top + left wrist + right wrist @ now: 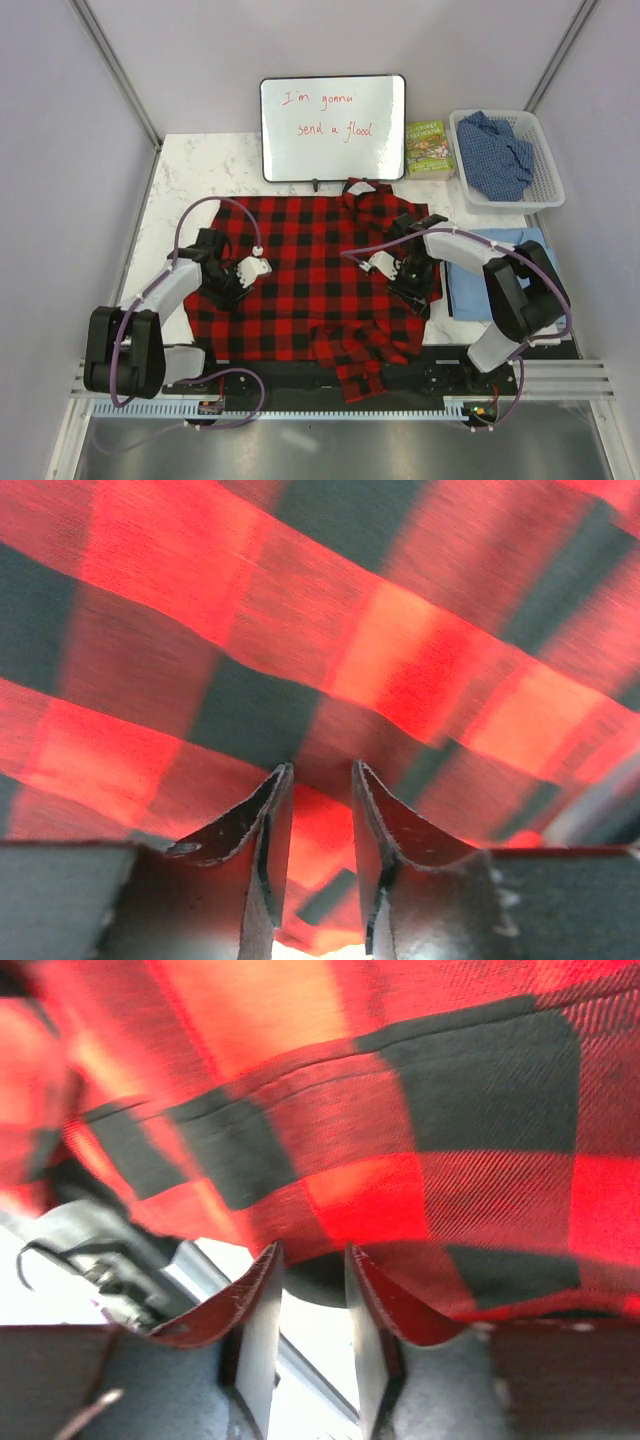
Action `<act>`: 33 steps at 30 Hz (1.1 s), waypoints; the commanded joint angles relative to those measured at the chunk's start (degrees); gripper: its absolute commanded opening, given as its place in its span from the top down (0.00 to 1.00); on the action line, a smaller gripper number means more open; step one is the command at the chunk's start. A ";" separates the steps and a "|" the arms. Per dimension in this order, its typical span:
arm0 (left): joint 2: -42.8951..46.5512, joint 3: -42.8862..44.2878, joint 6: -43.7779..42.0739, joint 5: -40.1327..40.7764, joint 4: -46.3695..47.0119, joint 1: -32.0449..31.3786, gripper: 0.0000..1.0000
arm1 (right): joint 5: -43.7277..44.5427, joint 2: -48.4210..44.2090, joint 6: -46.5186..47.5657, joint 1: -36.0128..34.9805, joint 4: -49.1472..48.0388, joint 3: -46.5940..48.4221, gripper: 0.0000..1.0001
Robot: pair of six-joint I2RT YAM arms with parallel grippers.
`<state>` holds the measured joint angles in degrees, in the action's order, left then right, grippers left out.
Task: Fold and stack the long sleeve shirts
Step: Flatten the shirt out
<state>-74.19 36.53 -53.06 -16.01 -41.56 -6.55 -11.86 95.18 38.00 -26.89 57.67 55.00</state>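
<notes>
Flannel fills the middle of the table [200, 160]: a red-and-black checked flannel shirt [310, 270] lies spread flat, its collar [370, 192] end toward the right and a bunched sleeve [360, 355] trailing over the near edge between the two arm bases. The left gripper [255, 267] moves over the shirt's left half, the right gripper [385, 265] over its right half.

Close up from the left wrist, the fingers [265, 830] stand a narrow gap apart with checked cloth [400, 660] pressed against their tips and red showing in the gap. Whether a fold is pinched there cannot be told. The right wrist view is much the same: fingers [255, 1300] part closed, a hemmed edge of the flannel [480, 1090] riding above them with bare table showing underneath, and no clear sign of a firm hold.

A light blue shirt [470, 290] lies flat at the right, just beside the flannel and partly under the right arm. A dark blue shirt [495, 150] sits crumpled in a white basket [550, 190] at the far right corner, next to a book [429, 148] and a whiteboard [333, 125].

Judging by its look, the flannel is soft, limp and fairly thick, so it should drape and drag rather than hold a shape. It is best taken by a hem or shoulder seam, where doubled cloth gives the fingers something to bite, with both sides lifted evenly.
</notes>
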 commanded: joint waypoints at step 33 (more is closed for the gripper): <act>-21.07 38.78 22.21 -19.67 11.24 14.72 0.37 | 7.02 23.56 -24.47 2.72 -32.27 44.40 0.73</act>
<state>-91.74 71.31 -33.01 -34.65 -33.63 7.75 -10.35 119.35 13.02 -25.23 28.67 94.83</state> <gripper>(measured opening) 0.636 0.340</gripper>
